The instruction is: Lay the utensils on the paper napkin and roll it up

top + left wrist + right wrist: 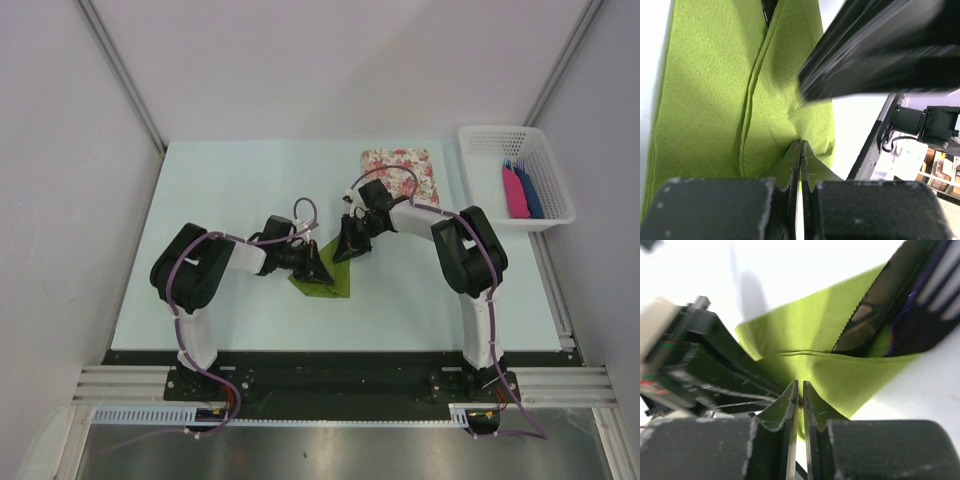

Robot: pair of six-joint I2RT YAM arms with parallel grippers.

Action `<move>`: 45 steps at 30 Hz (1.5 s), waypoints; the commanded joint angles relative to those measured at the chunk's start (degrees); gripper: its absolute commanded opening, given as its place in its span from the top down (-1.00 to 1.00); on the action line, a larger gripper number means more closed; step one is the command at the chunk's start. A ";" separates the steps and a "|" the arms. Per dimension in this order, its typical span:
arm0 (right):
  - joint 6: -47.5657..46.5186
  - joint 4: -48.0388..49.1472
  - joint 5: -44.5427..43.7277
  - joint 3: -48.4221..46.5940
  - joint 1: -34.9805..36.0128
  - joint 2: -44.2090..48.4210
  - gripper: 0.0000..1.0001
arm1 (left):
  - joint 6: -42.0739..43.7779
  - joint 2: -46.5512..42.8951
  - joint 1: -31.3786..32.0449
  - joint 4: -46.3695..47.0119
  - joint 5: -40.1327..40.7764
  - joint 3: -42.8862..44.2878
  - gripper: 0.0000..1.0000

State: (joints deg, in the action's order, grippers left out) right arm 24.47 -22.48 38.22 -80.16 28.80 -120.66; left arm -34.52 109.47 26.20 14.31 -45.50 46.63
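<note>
The olive-green paper napkin (325, 283) lies folded over at the table's middle; it fills the left wrist view (705, 100) and shows in the right wrist view (810, 335). Dark purple utensils lie on it, partly covered: a serrated knife (870, 310) and a fork (935, 295). My left gripper (320, 268) is shut on a fold of the napkin (800, 142). My right gripper (347, 247) is shut on nothing, just above the napkin. The two grippers are close together over the napkin.
A pink-and-white floral mat (402, 172) lies behind the right arm. A white basket (515, 175) at the back right holds pink and blue flat pieces (520, 192). The table's near edge with a black rail (340, 358) runs in front of the arms.
</note>
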 commanded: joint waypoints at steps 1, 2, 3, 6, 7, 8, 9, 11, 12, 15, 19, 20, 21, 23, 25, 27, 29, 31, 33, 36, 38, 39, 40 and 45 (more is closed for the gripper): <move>-1.87 -3.88 -2.44 -3.86 -1.37 6.05 0.75 | 2.44 0.83 0.00 -4.20 3.92 0.21 0.96; -2.40 -4.06 -3.58 -3.69 -1.03 6.66 0.75 | 2.62 0.75 0.00 -4.37 3.92 0.30 0.97; -3.10 -4.59 -4.11 -3.51 -0.85 6.67 0.76 | 2.79 0.74 0.00 -4.55 4.01 0.30 0.97; -4.25 -5.56 -4.38 -2.99 -0.32 6.23 0.79 | 2.97 0.66 0.00 -4.73 4.01 0.39 0.97; -4.34 -5.21 -4.38 -2.46 -0.06 6.14 0.79 | 3.06 0.66 0.00 -4.73 4.10 0.39 0.97; -4.60 -5.12 -4.38 -2.46 0.12 5.79 0.80 | 3.15 0.66 0.00 -4.73 4.01 0.48 0.97; -4.61 -4.94 -4.38 -2.37 0.55 5.53 0.80 | 3.23 0.66 0.00 -4.81 4.10 0.48 0.97; -4.61 -4.15 -4.47 -2.11 1.00 5.09 0.81 | 3.50 0.48 0.00 -5.08 4.10 0.48 0.96; -4.52 -3.89 -4.47 -2.02 1.26 4.30 0.81 | 3.67 0.48 0.00 -5.34 4.10 0.56 0.96; -4.34 -3.19 -5.17 -2.02 1.61 3.07 0.83 | 4.02 0.13 0.00 -5.69 4.10 0.65 0.96; -4.96 -3.71 -6.49 -2.19 2.14 0.35 0.85 | 4.20 0.04 0.00 -5.87 4.19 0.65 0.96; -5.22 -3.97 -7.10 -2.28 2.23 -0.01 0.86 | 4.20 -0.22 0.00 -5.87 4.19 0.57 0.96; -5.48 -4.41 -7.45 -2.28 2.23 -0.27 0.87 | 4.20 -0.22 0.00 -5.78 4.10 0.57 0.96; -5.66 -5.03 -8.59 -2.02 2.58 -0.71 0.87 | 4.20 -0.22 0.00 -5.61 4.10 0.48 0.96; -6.36 -4.94 -9.99 -1.75 3.10 -0.72 0.87 | 4.03 -0.13 0.00 -5.34 4.10 0.30 0.95; -6.71 -4.94 -10.79 -1.75 3.37 -1.50 0.88 | 3.85 -0.31 0.00 -5.08 4.10 0.13 0.92; -7.07 -5.12 -11.23 -1.67 3.29 -2.73 0.90 | 4.20 -1.53 0.00 -4.64 3.14 0.13 0.80; -7.24 -5.21 -11.50 -1.06 3.20 -3.26 0.92 | 4.99 -6.08 -0.70 -4.11 2.43 -1.01 0.49; -7.33 -4.94 -11.32 -0.61 2.85 -3.53 0.92 | 5.69 -9.78 -1.93 -5.42 2.43 -2.15 0.23; -7.16 -4.50 -11.15 -0.17 2.84 -3.62 0.93 | 7.71 -15.50 -5.97 -12.25 3.39 -3.65 0.00; -7.07 -4.42 -11.15 0.00 2.84 -3.70 0.92 | 9.03 -17.97 -9.40 -16.30 4.62 -4.88 -0.08; -7.07 -4.24 -11.06 0.09 2.84 -3.79 0.93 | 9.47 -18.50 -10.28 -19.20 4.89 -5.41 -0.18; -7.07 -4.06 -11.06 0.00 2.84 -3.88 0.93 | 10.52 -18.94 -11.77 -20.53 5.15 -6.37 -0.22; -6.63 -3.89 -10.71 0.09 2.76 -4.49 0.93 | 13.07 -19.91 -13.63 -26.15 10.50 -7.17 -0.47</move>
State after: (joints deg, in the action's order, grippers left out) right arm 19.44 -25.39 32.25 -81.76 31.53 -121.60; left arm -25.54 90.72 13.10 -3.25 -39.70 40.47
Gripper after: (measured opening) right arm 0.038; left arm 0.713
